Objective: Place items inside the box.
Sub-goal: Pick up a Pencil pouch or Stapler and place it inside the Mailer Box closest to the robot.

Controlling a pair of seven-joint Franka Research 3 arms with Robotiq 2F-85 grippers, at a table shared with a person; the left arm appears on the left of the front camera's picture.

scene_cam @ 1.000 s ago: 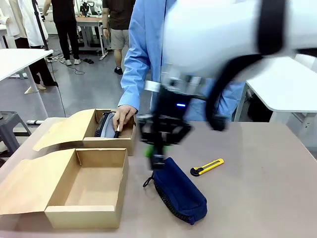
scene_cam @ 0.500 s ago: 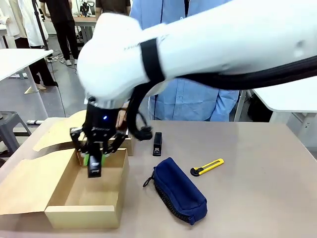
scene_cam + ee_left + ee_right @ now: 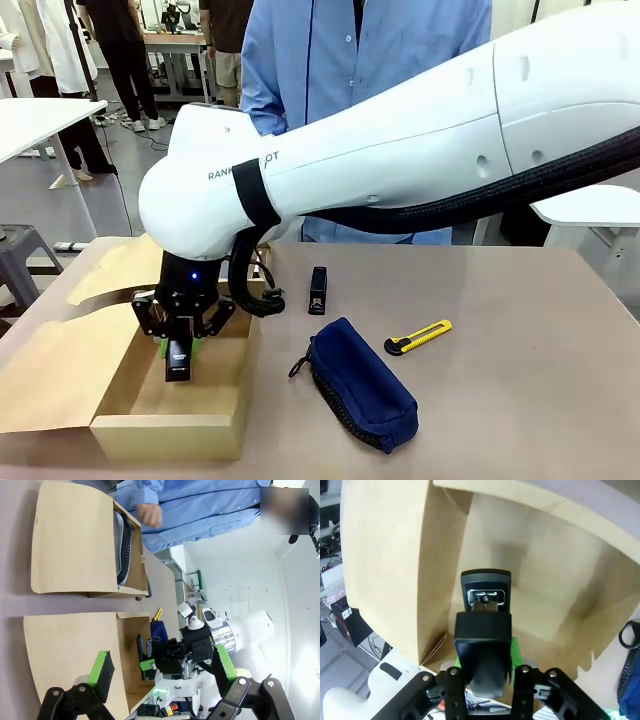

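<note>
- The right gripper (image 3: 178,347), reaching across the table from the robot's right, pinches a black stapler (image 3: 178,362) end-down between its green pads, inside the walls of the near box (image 3: 170,436).
- A second ago this gripper hung over the navy pouch (image 3: 362,383) at mid-table. Half a second ago it stood at the box's rim, and it now sits lower, within the cardboard.
- The carry looks all but done. What seems left for this item is to set it down and let go.
- The right wrist view shows the stapler's tip over bare cardboard floor. Whether it touches cannot be told, and nothing else is seen in the near box.
- The far box (image 3: 70,535) holds a grey-and-black zippered item (image 3: 122,540) lying against one wall.
- The person's hand (image 3: 149,514), which was in that box a second ago, is now drawn back above it.
- On the table outside both boxes are a second stapler (image 3: 318,290) just beyond the near box's corner, the pouch, and a utility knife (image 3: 418,338) beside the pouch.
- The left gripper (image 3: 162,680) waits with its pads spread wide and nothing between them, well back from both boxes.
</note>
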